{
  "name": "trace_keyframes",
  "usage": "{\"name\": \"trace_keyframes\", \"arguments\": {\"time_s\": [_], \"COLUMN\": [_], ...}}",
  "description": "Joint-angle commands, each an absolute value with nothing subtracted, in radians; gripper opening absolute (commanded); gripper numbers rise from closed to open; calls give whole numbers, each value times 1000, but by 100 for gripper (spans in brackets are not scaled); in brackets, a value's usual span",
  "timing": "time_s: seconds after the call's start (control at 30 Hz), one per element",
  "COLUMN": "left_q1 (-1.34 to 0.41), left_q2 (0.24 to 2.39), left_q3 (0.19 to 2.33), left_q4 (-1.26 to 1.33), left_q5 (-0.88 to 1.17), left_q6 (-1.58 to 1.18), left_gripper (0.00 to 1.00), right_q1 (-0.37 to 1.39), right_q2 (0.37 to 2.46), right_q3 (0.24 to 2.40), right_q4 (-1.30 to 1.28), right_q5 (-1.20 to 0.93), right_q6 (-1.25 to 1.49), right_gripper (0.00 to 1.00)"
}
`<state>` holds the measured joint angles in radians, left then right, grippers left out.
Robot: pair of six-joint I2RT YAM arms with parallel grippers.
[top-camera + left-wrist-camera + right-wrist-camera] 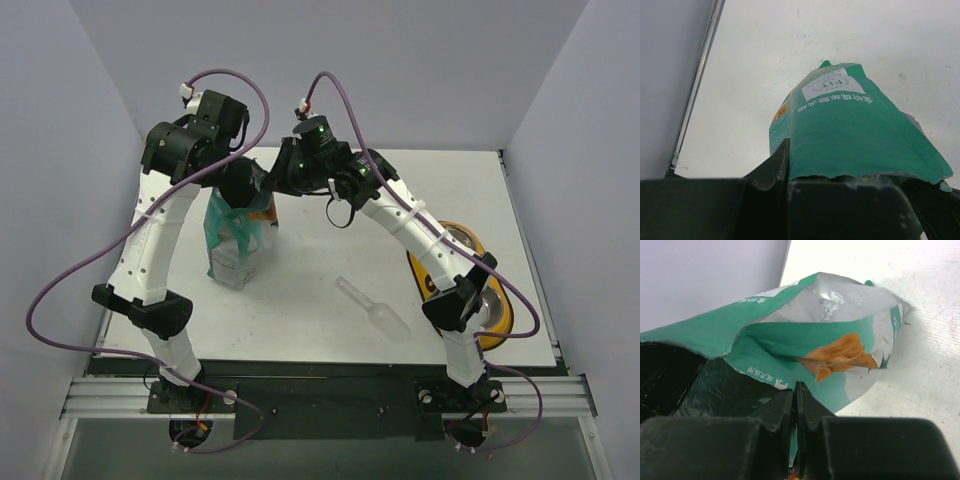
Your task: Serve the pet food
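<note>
A teal-green bag [236, 232] with a dog picture stands upright at the table's left middle. My left gripper [236, 188] is shut on the left side of its torn top edge, and my right gripper [272, 186] is shut on the right side. The left wrist view shows the bag [850, 130] running away from my left gripper [787, 167], one finger [775, 165] pressed against its edge. In the right wrist view my right gripper [795, 392] pinches the rim of the bag [805, 337], whose mouth gapes dark at the left. The pet food is hidden.
A clear plastic scoop [376, 309] lies on the table right of centre. A yellow bowl [462, 232] with a metal inside sits at the right, partly under my right arm. Grey walls close in the left, back and right sides.
</note>
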<state>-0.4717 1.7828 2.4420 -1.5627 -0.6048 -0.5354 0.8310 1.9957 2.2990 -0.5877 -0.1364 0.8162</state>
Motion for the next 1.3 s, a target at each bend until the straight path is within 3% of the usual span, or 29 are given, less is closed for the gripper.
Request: {"name": "trace_keyframes", "arguments": {"time_s": [0.0, 0.2, 0.77, 0.97, 1.27], "left_q1": [-480, -509, -519, -518, -518], "left_q2": [1629, 1539, 1490, 1462, 1437], "left_q3": [2435, 2136, 1951, 1907, 1910], "left_q4": [-1419, -1267, -1105, -1089, -1088], "left_q5": [-730, -469, -242, -239, -180], "left_q6": [-529, -600, -649, -669, -681], "left_gripper": [0, 0, 0, 0, 0], "right_q1": [842, 834, 845, 848, 859], "right_q2": [1941, 1879, 1761, 1658, 1623], "right_q3": [2245, 2238, 2214, 2102, 2009], "right_q4": [-509, -877, -991, -957, -764], "right_q5": [-164, 32, 68, 28, -31], "right_q6": [861, 799, 701, 658, 686], "right_gripper": [0, 0, 0, 12, 48]}}
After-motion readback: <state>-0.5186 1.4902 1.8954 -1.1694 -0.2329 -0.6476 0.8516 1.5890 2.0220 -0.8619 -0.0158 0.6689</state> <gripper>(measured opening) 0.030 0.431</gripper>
